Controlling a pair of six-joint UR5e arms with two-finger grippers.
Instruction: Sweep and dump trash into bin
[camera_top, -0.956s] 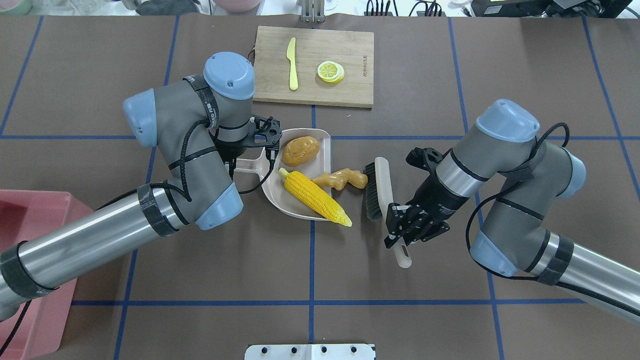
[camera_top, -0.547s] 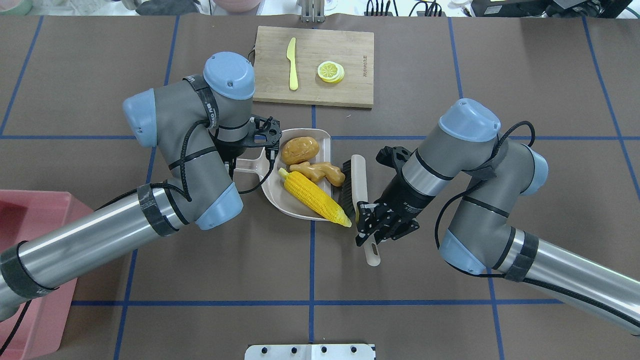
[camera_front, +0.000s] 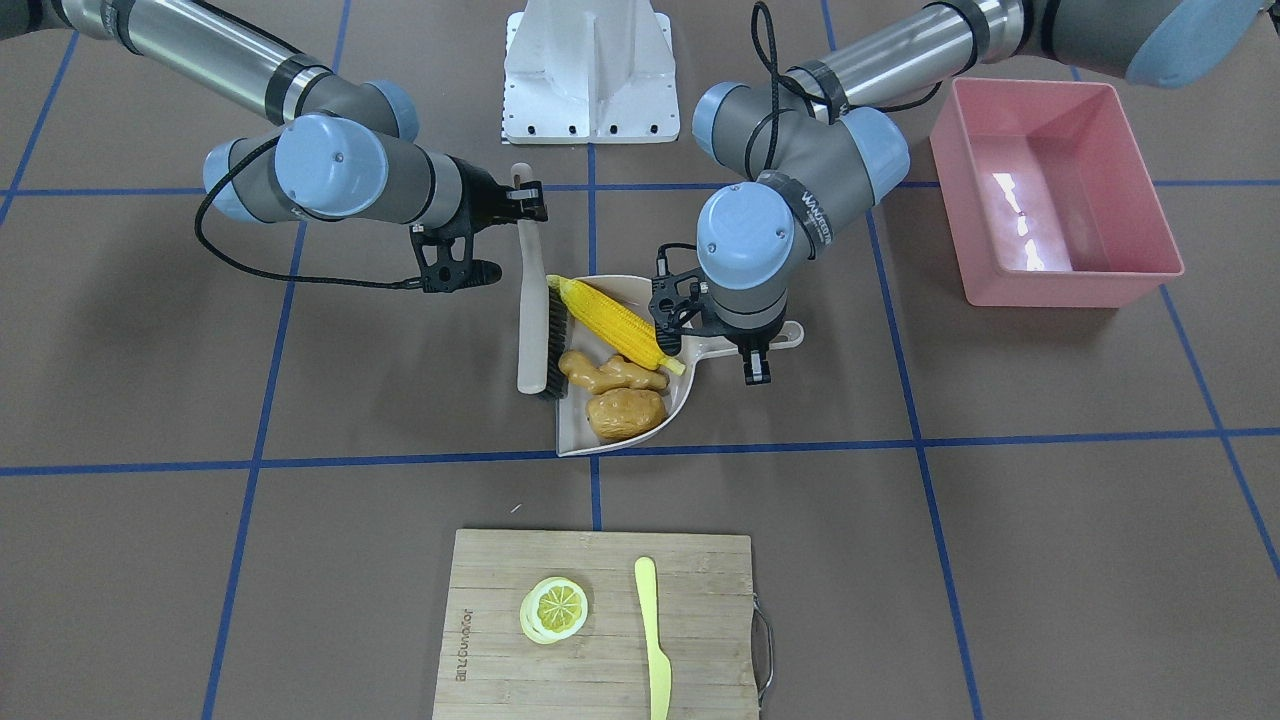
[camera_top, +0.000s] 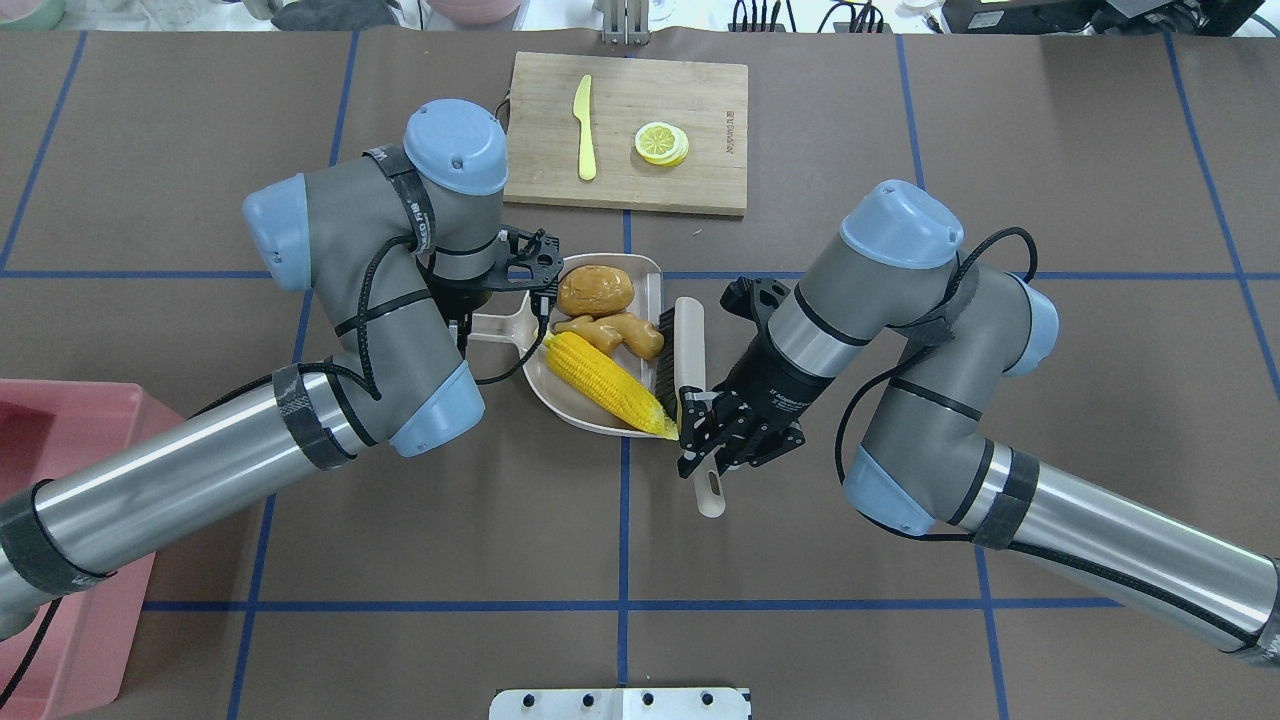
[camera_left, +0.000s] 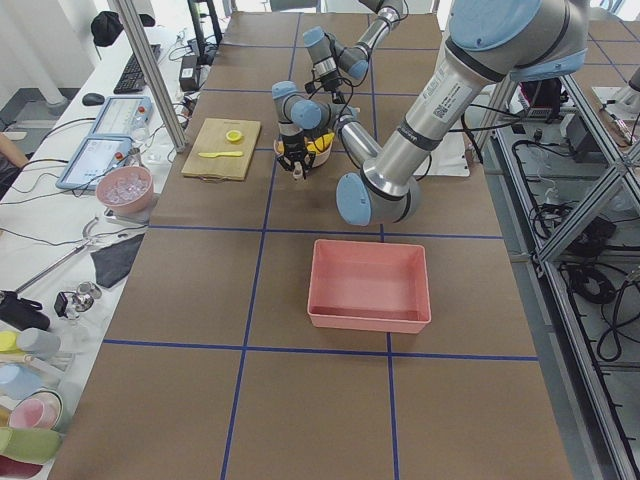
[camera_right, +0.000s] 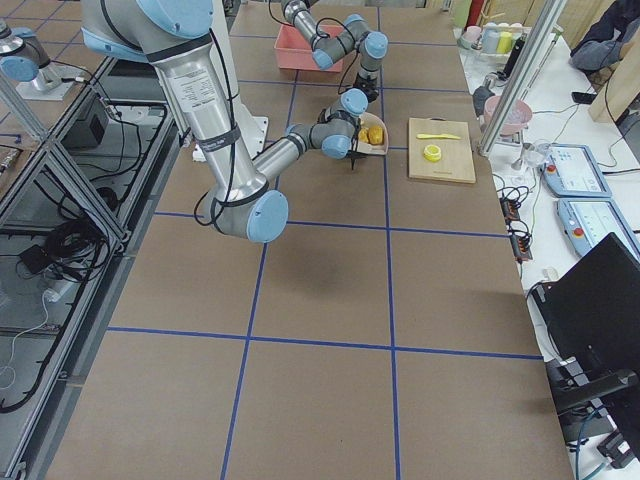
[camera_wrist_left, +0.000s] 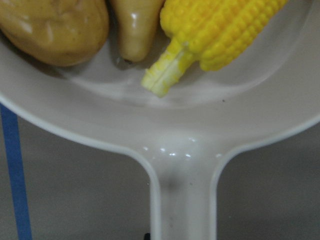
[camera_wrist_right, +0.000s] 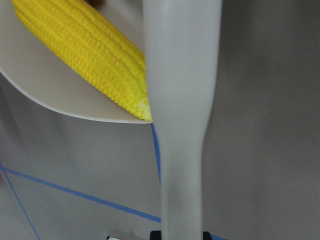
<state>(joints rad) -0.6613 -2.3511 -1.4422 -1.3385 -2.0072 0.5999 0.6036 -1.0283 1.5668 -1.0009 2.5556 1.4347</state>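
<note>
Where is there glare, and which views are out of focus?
Exterior front-facing view: white glare patches on the glossy floor of the pink bin. Left wrist view: the dustpan and corn cob look soft, small highlights on the pan's neck. Right wrist view: the brush, near the lens, is blurred.

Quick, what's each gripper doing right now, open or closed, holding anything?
Left gripper: closed on the dustpan handle.
Right gripper: closed on the brush handle.

Glossy pink plastic bin (camera_front: 1060, 288); smooth beige plastic dustpan (camera_top: 565, 402); bumpy shiny corn cob (camera_top: 608, 383); matt grained wooden cutting board (camera_top: 700, 120)
</note>
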